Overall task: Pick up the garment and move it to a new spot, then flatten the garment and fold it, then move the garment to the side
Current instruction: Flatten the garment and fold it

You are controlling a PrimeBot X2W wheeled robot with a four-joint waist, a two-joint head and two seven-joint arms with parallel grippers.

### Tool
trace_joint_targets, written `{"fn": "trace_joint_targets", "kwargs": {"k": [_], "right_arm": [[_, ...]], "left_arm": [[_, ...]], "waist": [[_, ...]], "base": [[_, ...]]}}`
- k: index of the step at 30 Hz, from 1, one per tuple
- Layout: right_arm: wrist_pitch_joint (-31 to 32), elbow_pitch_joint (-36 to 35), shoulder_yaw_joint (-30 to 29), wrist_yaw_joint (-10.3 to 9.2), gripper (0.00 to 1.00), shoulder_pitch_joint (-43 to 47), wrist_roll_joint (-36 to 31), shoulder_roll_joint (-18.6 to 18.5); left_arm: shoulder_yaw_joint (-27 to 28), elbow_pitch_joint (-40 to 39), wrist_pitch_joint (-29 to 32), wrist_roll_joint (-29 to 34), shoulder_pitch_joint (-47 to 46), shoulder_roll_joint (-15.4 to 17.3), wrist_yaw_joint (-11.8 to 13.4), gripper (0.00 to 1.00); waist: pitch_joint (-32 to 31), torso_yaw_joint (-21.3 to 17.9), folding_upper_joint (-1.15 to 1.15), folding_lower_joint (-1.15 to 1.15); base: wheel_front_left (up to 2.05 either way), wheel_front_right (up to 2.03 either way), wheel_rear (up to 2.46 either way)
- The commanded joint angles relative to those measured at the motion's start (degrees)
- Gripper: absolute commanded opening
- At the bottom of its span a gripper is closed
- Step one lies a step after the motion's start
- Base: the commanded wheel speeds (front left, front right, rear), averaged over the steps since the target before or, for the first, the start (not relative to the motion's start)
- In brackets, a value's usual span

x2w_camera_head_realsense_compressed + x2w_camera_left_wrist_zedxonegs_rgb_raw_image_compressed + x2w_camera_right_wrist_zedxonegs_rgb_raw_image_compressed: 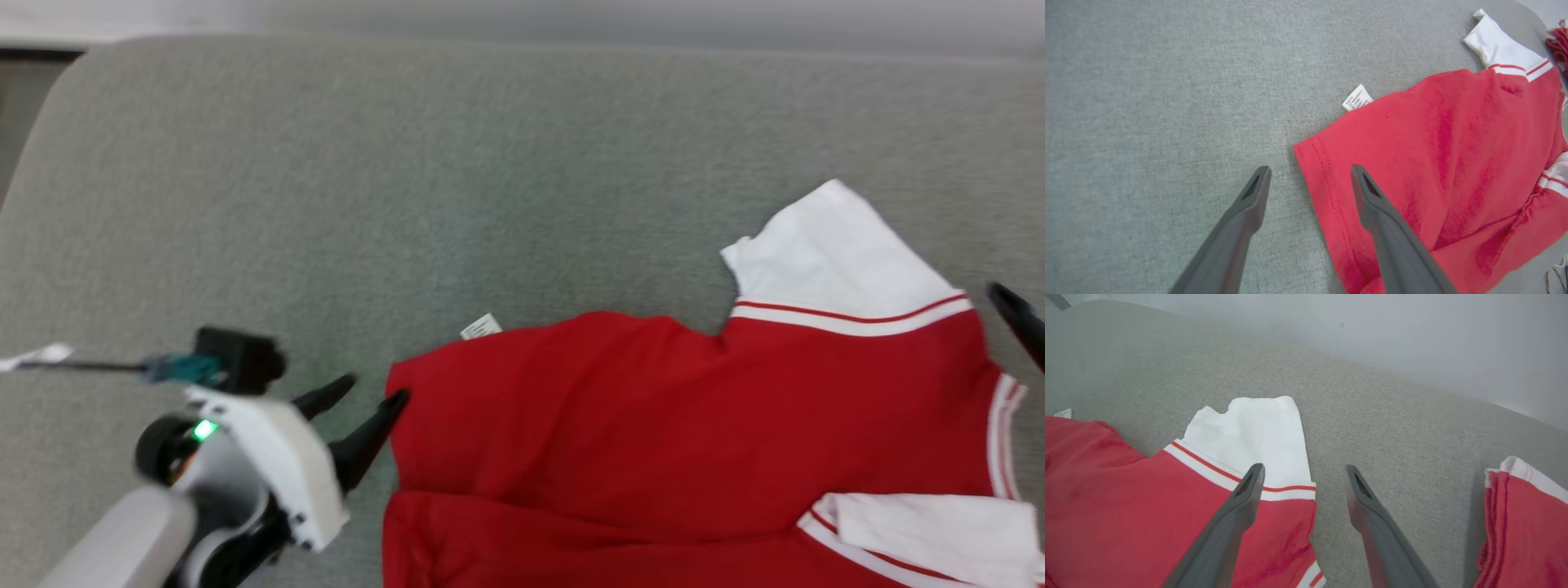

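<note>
Grey cushion (408, 163); left end effector (1310, 167), right end effector (1304, 466): agape, empty.

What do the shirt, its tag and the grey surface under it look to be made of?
Shirt: soft knit, likely cotton jersey, matte red; it creases loosely, with a stitched hem. Tag: thin white printed label, fabric or paper unclear. Grey surface: coarse woven upholstery cloth, matte, with speckled grain and a rounded corner.
</note>
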Motion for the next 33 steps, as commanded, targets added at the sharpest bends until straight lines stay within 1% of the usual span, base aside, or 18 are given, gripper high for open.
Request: {"fn": "trace_joint_targets", "kwargs": {"k": [1, 3, 4, 7, 10, 13, 18, 23, 27, 33], "right_arm": [[1.11, 1.59, 1.84, -0.13, 1.00, -3.40, -1.30, 1.76], [3.01, 4.92, 5.10, -0.13, 1.00, -10.05, -4.26, 3.72], [3.61, 6.78, 6.60, -0.14, 1.00, -12.95, -5.58, 4.84], [4.58, 13.03, 10.37, -0.14, 1.00, -19.58, -8.73, 7.25], [5.70, 18.86, 13.21, -0.14, 1.00, -23.51, -10.45, 8.33], [6.21, 23.15, 15.43, -0.14, 1.00, -25.75, -11.16, 8.70], [7.26, 27.79, 18.60, -0.12, 1.00, -27.14, -9.19, 10.71], [8.48, 29.42, 21.36, 0.10, 1.00, -27.59, -5.96, 12.62], [8.07, 30.24, 22.76, 0.10, 1.00, -28.19, -4.70, 12.64], [6.20, 31.21, 24.12, 0.06, 1.00, -27.97, -3.28, 11.35]], "left_arm": [[-1.04, 1.66, 0.20, 1.74, -2.53, -1.04, -0.40, 1.00], [-3.29, 5.07, 0.37, 4.03, -7.02, -3.52, -0.98, 1.00], [-4.43, 6.55, 0.76, 4.87, -8.69, -4.61, -1.79, 1.00], [-6.56, 10.19, 1.42, 6.33, -13.47, -6.97, -3.42, 1.00], [-7.70, 12.92, 0.86, 7.10, -16.28, -8.95, -4.43, 1.00], [-8.23, 14.64, 0.39, 6.80, -17.65, -10.35, -5.44, 1.00], [-8.88, 16.56, 0.16, 6.32, -18.54, -11.33, -6.50, 1.00], [-9.87, 17.94, 0.59, 6.11, -19.23, -11.96, -7.31, 1.00], [-10.75, 17.97, 1.62, 5.53, -19.49, -11.97, -8.43, 1.00], [-9.64, 15.78, 2.09, 2.84, -19.07, -11.45, -9.07, 1.00]], "waist": [[2.96, 2.62, 0.00, 0.00], [4.58, 3.82, 0.00, 0.00], [5.25, 4.28, 0.00, 0.00], [6.57, 5.70, 0.00, 0.00], [7.02, 6.70, 0.00, 0.00], [6.94, 7.07, 0.00, 0.00], [6.86, 7.07, 0.00, 0.00], [6.70, 6.75, 0.00, 0.00], [6.26, 6.26, 0.00, 0.00], [4.55, 5.74, 0.00, 0.00]], "base": [[0.00, 0.00, 0.00], [0.00, 0.00, 0.00], [0.00, 0.00, 0.00], [0.00, 0.00, 0.00], [0.00, 0.00, 0.00], [0.00, 0.00, 0.00], [0.00, 0.00, 0.00], [0.00, 0.00, 0.00], [0.00, 0.00, 0.00], [0.00, 0.00, 0.00]]}}
